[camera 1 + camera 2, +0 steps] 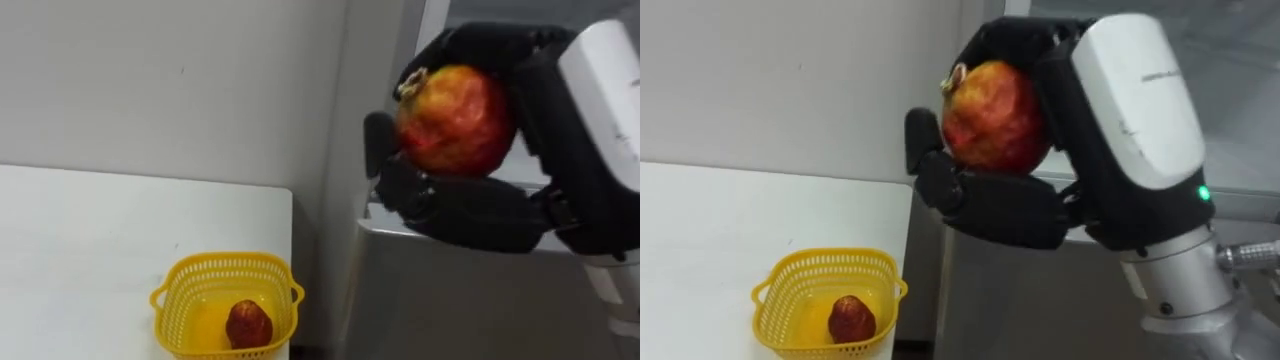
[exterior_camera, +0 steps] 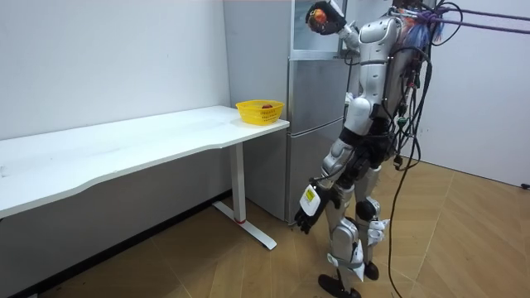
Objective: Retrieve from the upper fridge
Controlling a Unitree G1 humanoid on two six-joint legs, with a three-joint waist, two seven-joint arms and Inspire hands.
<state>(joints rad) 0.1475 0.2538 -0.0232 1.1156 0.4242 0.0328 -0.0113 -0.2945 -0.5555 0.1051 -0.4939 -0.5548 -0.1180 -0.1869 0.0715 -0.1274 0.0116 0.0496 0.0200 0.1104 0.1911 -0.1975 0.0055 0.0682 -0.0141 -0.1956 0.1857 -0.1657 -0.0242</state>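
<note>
Clasps fruit [image 1: 992, 118] in curled right hand [image 1: 1010, 210], up at 1 o'clock from basket [image 1: 777, 312]; seemingly held shallowly, so may slip early and land past tabletop [image 1: 710, 230] edge.

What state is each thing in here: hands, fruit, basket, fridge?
right hand: raised high by the fridge, shut on the pomegranate.
pomegranate: whole, held in the air.
left hand: hangs low by the leg.
yellow basket: upright near the table corner, holding one red fruit.
red fruit: lying in the basket.
fridge: lower door shut; upper door unclear.
</note>
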